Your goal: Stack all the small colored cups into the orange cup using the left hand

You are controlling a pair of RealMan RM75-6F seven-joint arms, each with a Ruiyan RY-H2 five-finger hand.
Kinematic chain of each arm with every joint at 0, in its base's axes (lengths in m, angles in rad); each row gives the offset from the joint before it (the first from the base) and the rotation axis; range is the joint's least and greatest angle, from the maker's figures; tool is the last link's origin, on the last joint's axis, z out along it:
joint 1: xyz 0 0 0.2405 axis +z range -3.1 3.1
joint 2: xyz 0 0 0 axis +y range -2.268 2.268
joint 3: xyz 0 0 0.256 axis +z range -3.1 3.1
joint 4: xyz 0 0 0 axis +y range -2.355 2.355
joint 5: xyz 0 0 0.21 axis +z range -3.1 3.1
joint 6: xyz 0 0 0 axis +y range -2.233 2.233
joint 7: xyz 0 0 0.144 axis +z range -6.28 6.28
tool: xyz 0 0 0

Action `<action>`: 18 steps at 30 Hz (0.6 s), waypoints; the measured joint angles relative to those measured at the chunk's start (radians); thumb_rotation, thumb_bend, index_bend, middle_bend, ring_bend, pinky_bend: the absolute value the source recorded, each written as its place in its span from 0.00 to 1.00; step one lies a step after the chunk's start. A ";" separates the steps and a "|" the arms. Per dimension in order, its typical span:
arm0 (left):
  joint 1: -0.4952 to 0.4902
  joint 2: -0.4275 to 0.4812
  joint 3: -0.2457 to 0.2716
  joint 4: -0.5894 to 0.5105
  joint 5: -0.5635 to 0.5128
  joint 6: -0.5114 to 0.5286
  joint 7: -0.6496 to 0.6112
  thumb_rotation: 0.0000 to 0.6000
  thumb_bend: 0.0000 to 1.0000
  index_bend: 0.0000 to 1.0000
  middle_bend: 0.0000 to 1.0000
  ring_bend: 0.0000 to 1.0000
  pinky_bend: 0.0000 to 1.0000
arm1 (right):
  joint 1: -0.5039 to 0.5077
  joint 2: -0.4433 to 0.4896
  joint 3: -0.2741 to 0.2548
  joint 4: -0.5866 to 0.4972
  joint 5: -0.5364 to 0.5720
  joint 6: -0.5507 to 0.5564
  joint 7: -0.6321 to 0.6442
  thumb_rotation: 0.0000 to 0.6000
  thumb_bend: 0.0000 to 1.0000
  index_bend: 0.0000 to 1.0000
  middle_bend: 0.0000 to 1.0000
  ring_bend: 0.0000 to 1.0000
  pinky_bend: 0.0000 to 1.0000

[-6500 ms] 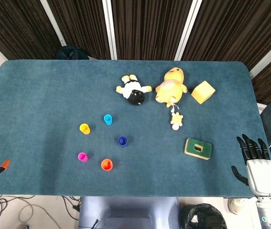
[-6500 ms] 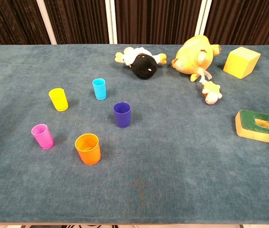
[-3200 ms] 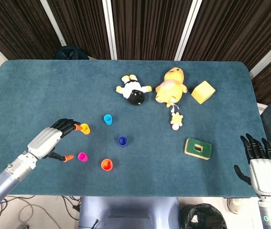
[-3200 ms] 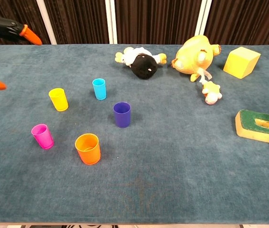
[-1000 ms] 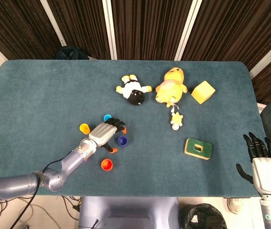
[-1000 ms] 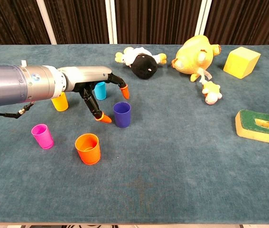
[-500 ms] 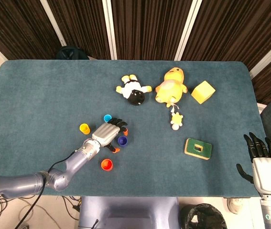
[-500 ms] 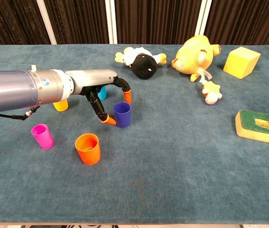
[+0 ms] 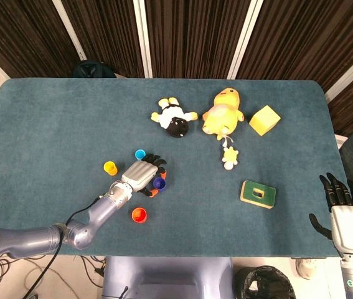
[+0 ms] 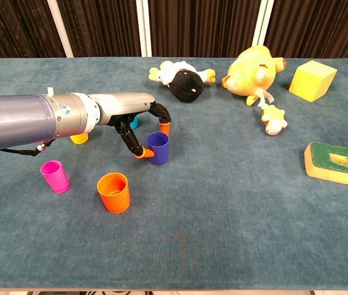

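Observation:
The orange cup (image 10: 113,192) stands upright near the table's front, also seen from above as the orange cup (image 9: 139,215). Behind it to the right is the dark blue cup (image 10: 159,149), upright on the cloth. My left hand (image 10: 131,110) reaches over from the left and pinches this cup, thumb at its left side and a finger on its far rim. The pink cup (image 10: 54,176) stands front left. The yellow cup (image 9: 109,167) and cyan cup (image 9: 140,154) sit behind my left hand (image 9: 140,175). My right hand (image 9: 344,208) hangs off the table's right front corner, fingers spread, holding nothing.
A penguin plush (image 9: 175,118), a yellow duck plush (image 9: 223,112) with a small duckling (image 9: 230,157), and a yellow cube (image 9: 264,119) lie at the back. A green and yellow sponge block (image 9: 258,193) lies at the right. The table is covered in blue cloth (image 9: 51,124).
My left hand came in from the left edge, crossed over the cups and closed thumb and finger onto the dark blue cup. The cups and the right hand stayed put.

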State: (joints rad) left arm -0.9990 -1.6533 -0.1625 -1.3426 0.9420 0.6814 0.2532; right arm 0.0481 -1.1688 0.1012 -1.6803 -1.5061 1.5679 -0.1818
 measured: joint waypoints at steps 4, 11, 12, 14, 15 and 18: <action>-0.001 -0.001 -0.003 -0.002 -0.002 0.007 0.000 1.00 0.32 0.45 0.14 0.04 0.03 | 0.000 -0.001 0.000 0.000 0.000 -0.001 0.000 1.00 0.33 0.05 0.07 0.14 0.07; 0.000 0.010 -0.012 -0.020 0.001 0.017 -0.005 1.00 0.32 0.45 0.14 0.04 0.03 | 0.000 -0.002 0.000 0.002 0.004 -0.002 0.000 1.00 0.33 0.05 0.07 0.14 0.07; 0.000 0.014 -0.017 -0.028 0.002 0.020 -0.010 1.00 0.32 0.45 0.14 0.04 0.03 | 0.000 -0.002 0.000 0.002 0.004 -0.002 0.000 1.00 0.33 0.05 0.07 0.14 0.07; 0.001 0.025 -0.027 -0.047 0.006 0.027 -0.017 1.00 0.32 0.45 0.14 0.04 0.03 | 0.001 -0.002 0.001 0.001 0.004 -0.002 -0.001 1.00 0.33 0.05 0.07 0.14 0.07; 0.001 0.031 -0.032 -0.056 0.009 0.030 -0.020 1.00 0.32 0.45 0.15 0.04 0.03 | 0.000 -0.003 0.001 0.001 0.004 -0.002 -0.002 1.00 0.33 0.05 0.07 0.14 0.07; 0.003 0.061 -0.047 -0.098 0.024 0.046 -0.026 1.00 0.32 0.45 0.15 0.04 0.03 | 0.001 -0.003 0.000 0.001 0.003 -0.003 -0.005 1.00 0.33 0.05 0.07 0.14 0.07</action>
State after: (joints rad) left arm -0.9960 -1.5921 -0.2097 -1.4407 0.9656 0.7270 0.2268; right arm 0.0491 -1.1723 0.1009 -1.6793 -1.5027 1.5646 -0.1866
